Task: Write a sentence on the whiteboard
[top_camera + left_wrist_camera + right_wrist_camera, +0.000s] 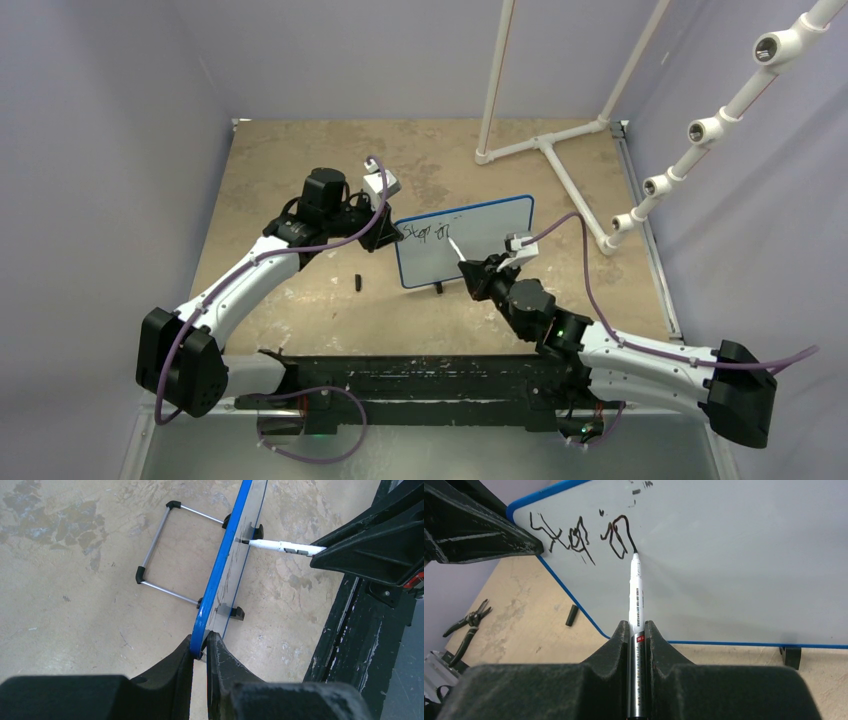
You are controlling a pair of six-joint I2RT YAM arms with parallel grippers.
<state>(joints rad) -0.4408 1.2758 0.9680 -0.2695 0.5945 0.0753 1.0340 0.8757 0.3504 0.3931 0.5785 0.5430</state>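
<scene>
whiteboard [495,225]: stood on its feet mid-table, face toward arm bases; long axis L–R, right end slightly farther back.
left gripper [201,642]: pinched on board's left edge, rim clamped btwn fingers.
right gripper [636,625]: pressed together on marker [636,587]; right arm nearer the face.
marker axis: pointed fwd into board, tip touching at tail of last stroke.
sentence [579,535]: top-left corner only, left of tip.
next (est.): blank area lies right of tip; stroke to be run along board's long axis.

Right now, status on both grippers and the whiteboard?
Left gripper shut on whiteboard edge. Right gripper shut on marker, tip at sentence end. Path clear.
</scene>
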